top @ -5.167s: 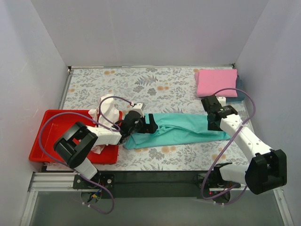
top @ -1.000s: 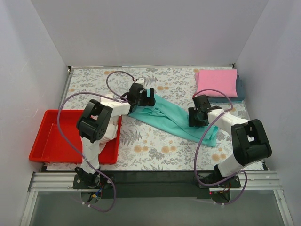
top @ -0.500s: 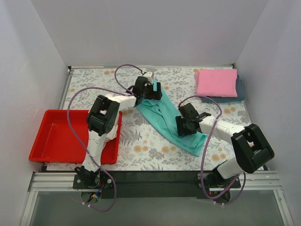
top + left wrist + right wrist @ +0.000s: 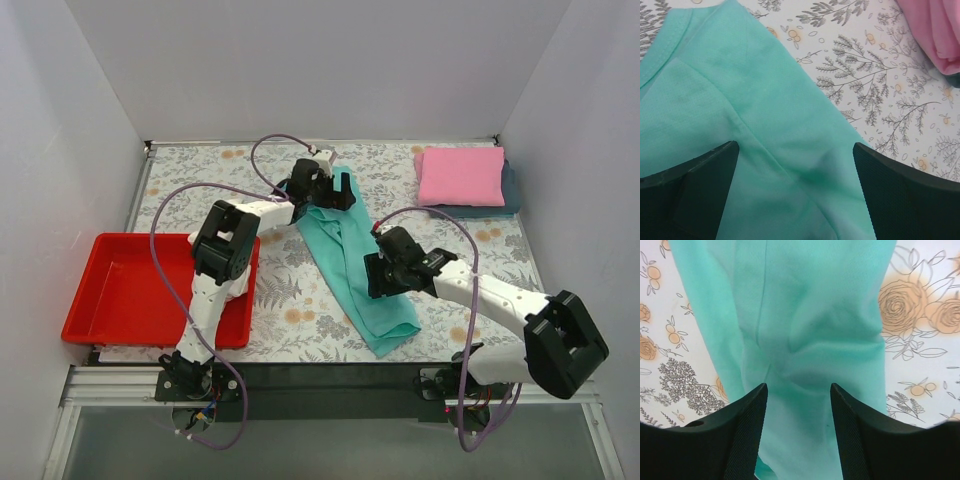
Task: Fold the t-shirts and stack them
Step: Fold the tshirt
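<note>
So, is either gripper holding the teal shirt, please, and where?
Left gripper is open over the far end of the teal shirt, holding nothing. Right gripper straddles its middle; grip cannot be told.

Table (image 4: 200,185) covered in a pale floral print: grey leaves, orange blossoms. Plain white back wall (image 4: 320,70), left wall (image 4: 60,150) and right wall (image 4: 590,150) box it in on three sides (thin metal strip along the far edge). Light even, shadows soft. Near edge: aluminium rail (image 4: 110,385) carrying a black plate (image 4: 330,378); grey floor (image 4: 330,445) below.
</note>
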